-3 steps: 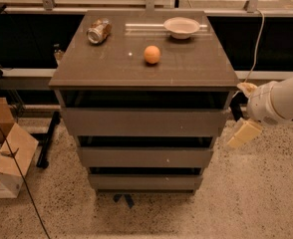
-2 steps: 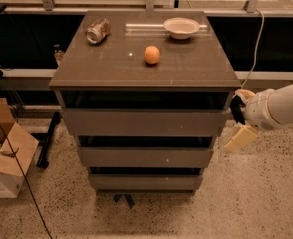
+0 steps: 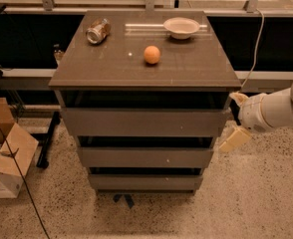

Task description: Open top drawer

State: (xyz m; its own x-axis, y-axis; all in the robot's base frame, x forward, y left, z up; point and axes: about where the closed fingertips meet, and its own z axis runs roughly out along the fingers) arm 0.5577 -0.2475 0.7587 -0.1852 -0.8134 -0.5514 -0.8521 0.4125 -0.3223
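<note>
In the middle of the floor stands a brown drawer cabinet, its flat counter [image 3: 186, 66] carrying a few small things. Beneath the counter's front edge, across a dark gap, sits the top drawer [image 3: 144, 122], the tallest and widest of three plain, handleless grey-brown fronts. The middle drawer [image 3: 146, 157] and the narrower bottom drawer [image 3: 146, 182] are stacked below it.

The white arm [image 3: 278, 108] reaches in from the right edge, roughly level and pointing left toward the cabinet's right side. Low on the left, a cardboard box [image 3: 7, 163] lies on the speckled floor with its flap up.

The gripper [image 3: 237, 119] sits just beside the right end of the top drawer. Its cream fingers are spread wide, the upper finger [image 3: 238, 98] near the drawer's top corner and the lower finger [image 3: 235, 139] below its bottom corner, with nothing clamped between them.

On the counter, a white bowl [image 3: 181, 27] rests at the back right, a tipped can [image 3: 97, 31] at the back left, and an orange [image 3: 152, 54] near the middle.
</note>
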